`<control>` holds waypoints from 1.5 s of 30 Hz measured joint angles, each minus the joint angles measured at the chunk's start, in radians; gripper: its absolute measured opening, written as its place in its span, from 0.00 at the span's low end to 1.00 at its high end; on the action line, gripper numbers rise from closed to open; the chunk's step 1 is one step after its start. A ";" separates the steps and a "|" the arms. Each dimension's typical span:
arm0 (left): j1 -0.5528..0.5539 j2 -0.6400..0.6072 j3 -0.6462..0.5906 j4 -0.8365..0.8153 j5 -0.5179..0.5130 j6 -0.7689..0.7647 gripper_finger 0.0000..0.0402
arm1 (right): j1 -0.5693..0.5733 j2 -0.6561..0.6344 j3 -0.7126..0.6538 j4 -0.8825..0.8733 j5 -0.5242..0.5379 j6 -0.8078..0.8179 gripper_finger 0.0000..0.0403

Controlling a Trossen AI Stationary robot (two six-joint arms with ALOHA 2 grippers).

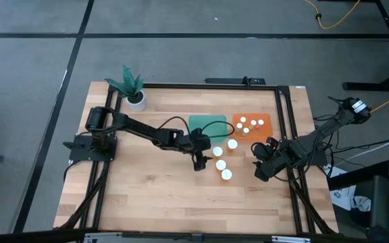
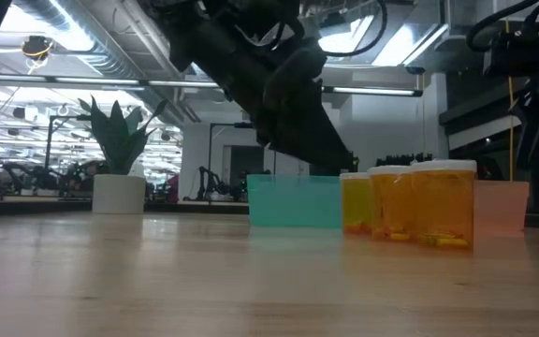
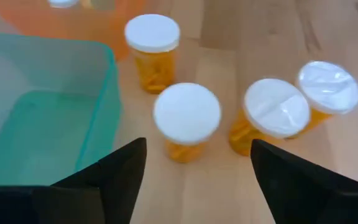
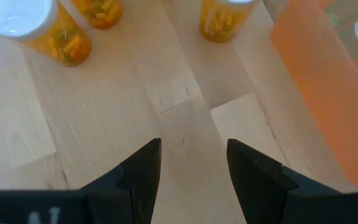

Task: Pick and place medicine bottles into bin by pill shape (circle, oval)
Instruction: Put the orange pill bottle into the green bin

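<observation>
Several amber medicine bottles with white caps stand upright on the wooden table: four in the high view (image 1: 217, 151), (image 1: 232, 143), (image 1: 220, 164), (image 1: 227, 174). Several more caps (image 1: 246, 123) show inside the orange bin (image 1: 263, 120). The teal bin (image 1: 204, 123) stands to its left. My left gripper (image 1: 200, 162) is open and empty, just left of the bottles; its wrist view shows them ahead of the gripper (image 3: 197, 180), the nearest bottle (image 3: 186, 118) in line with the gap between the fingers. My right gripper (image 1: 257, 162) is open and empty, right of the bottles (image 4: 48, 31), above bare wood (image 4: 191, 174).
A white pot with a green plant (image 1: 135, 94) stands at the far left corner. A dark frame rail (image 1: 282, 135) runs along the table's right side beside my right arm. The low view shows three bottles (image 2: 443, 204) in front of the teal bin (image 2: 293, 201) and the orange bin (image 2: 505, 206).
</observation>
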 joint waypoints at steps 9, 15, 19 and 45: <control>-0.029 0.001 -0.001 -0.022 -0.001 -0.102 0.68 | 0.000 0.000 0.000 0.000 0.000 -0.003 0.46; -0.004 0.002 -0.001 -0.048 0.007 -0.105 0.65 | 0.000 0.000 0.000 -0.001 0.000 -0.003 0.46; -0.013 0.035 -0.003 -0.050 0.011 -0.105 0.64 | 0.000 0.000 0.000 -0.002 0.000 -0.003 0.46; -0.007 0.251 0.310 -0.146 -0.028 0.009 0.64 | 0.001 0.001 0.000 -0.002 -0.027 -0.026 0.46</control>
